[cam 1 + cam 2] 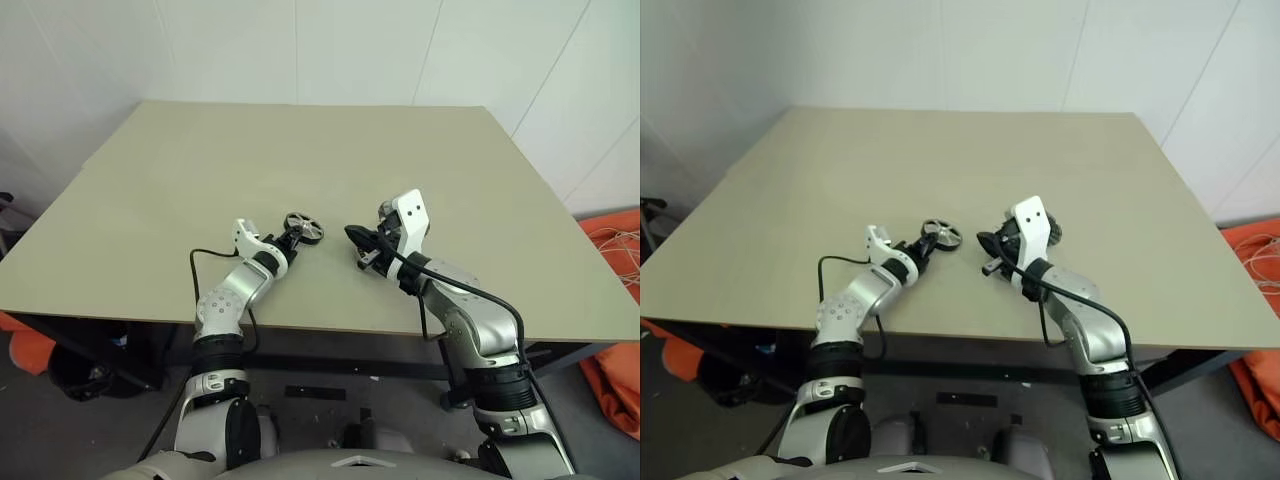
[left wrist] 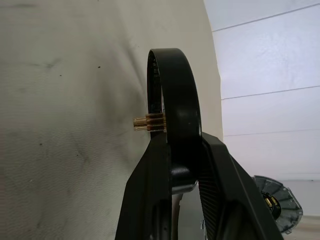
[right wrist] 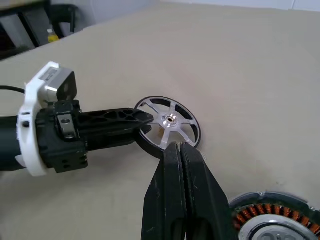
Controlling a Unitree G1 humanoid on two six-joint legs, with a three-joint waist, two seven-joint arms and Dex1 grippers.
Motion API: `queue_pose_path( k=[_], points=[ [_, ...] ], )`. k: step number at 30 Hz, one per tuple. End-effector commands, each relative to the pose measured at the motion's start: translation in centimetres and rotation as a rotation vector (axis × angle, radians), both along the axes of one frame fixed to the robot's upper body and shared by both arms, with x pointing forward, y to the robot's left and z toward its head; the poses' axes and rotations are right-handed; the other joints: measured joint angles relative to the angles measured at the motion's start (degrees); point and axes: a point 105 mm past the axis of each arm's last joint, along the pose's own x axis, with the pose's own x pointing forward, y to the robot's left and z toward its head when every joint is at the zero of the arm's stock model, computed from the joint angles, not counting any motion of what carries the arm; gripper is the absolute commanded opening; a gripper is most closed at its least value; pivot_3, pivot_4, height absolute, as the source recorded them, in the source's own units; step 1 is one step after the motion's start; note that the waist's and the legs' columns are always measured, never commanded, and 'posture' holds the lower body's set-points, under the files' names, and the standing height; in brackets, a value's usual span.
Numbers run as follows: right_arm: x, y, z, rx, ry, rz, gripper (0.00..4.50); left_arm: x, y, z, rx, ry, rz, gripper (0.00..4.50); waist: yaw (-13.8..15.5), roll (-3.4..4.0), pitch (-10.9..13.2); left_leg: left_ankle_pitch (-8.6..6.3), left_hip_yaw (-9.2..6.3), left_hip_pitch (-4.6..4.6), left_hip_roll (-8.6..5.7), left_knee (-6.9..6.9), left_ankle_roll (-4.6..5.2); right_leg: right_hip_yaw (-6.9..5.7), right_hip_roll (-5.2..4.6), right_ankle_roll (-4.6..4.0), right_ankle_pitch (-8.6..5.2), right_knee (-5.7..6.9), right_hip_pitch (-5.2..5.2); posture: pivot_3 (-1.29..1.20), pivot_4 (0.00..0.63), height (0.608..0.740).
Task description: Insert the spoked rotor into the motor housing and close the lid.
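A: Where does the stereo head pair sit?

B: High, facing forward and down over the beige rectangular table (image 1: 200, 200); both eyes cover the same tabletop from slightly offset positions.

A: And the wrist units?

B: Each looks along its own black fingers at close range. The left unit views the black-rimmed, silver-spoked rotor (image 2: 172, 100) edge-on. The right unit faces its spoked side, with the grey copper-wound motor housing (image 3: 272, 215) nearest. Both share the rotor.

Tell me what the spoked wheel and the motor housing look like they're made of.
The spoked rotor: bright, apparently machined metal spokes in a matte black rim, material unclear, with a brass-coloured hub. The motor housing: dull grey metal shell around copper-coloured windings.
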Motion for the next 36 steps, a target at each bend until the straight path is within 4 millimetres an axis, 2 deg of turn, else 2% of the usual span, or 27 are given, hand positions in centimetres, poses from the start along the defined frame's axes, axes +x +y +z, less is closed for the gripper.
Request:
queue_pose_path(
  k=[1,6,12,18,25,36],
  points=[
    [-1.2,-0.9,1.7,0.091,-0.015,0.025,0.0,-0.5,0.1,2.9,-0.055,-0.137,-0.046,0.39,0.01,0.0,0.0,-0.02,0.0,-0.01,0.0,0.0,0.03,0.0,0.0,-0.03,0.01,-0.02,0.01,0.0,0.0,0.74],
    [-3.1,-2.4,1.1,0.152,0.067,0.06,0.0,-2.0,-0.6,3.8,-0.084,-0.207,-0.159,0.39,0.16,0.0,0.0,-0.03,0.0,0.0,-0.01,0.0,0.05,0.0,0.0,-0.01,0.0,-0.06,0.04,0.0,0.0,0.74],
    [-3.9,-3.8,0.6,0.131,0.103,0.047,0.0,-3.2,-2.2,4.0,-0.135,-0.224,-0.286,0.39,0.32,0.0,0.0,-0.04,0.01,0.07,0.0,0.02,0.07,0.0,0.0,0.34,-0.19,-0.05,0.08,0.0,0.0,0.74],
    [-5.0,-4.4,0.3,0.12,0.12,0.048,0.0,-3.0,-3.5,3.2,-0.143,-0.193,-0.35,0.39,0.39,0.01,0.0,-0.04,0.0,0.05,0.0,0.0,0.06,0.0,0.0,0.35,-0.2,-0.07,0.06,0.0,0.0,0.74],
    [-6.9,-5.1,-0.9,0.085,0.178,0.055,0.0,-2.9,-5.9,3.3,-0.187,-0.196,-0.438,0.39,1.47,0.01,0.0,-0.04,0.0,0.03,-0.03,-0.01,0.06,-0.01,-0.01,0.39,-0.2,-0.21,0.1,0.0,0.0,0.74],
    [-7.0,-5.2,-1.3,0.073,0.173,0.037,0.0,-2.9,-9.7,3.5,-0.216,-0.19,-0.541,0.39,1.78,0.01,0.0,-0.04,-0.01,0.02,-0.02,-0.03,0.07,-0.03,-0.01,0.41,-0.2,-0.25,0.12,0.0,0.0,0.74]
  ],
)
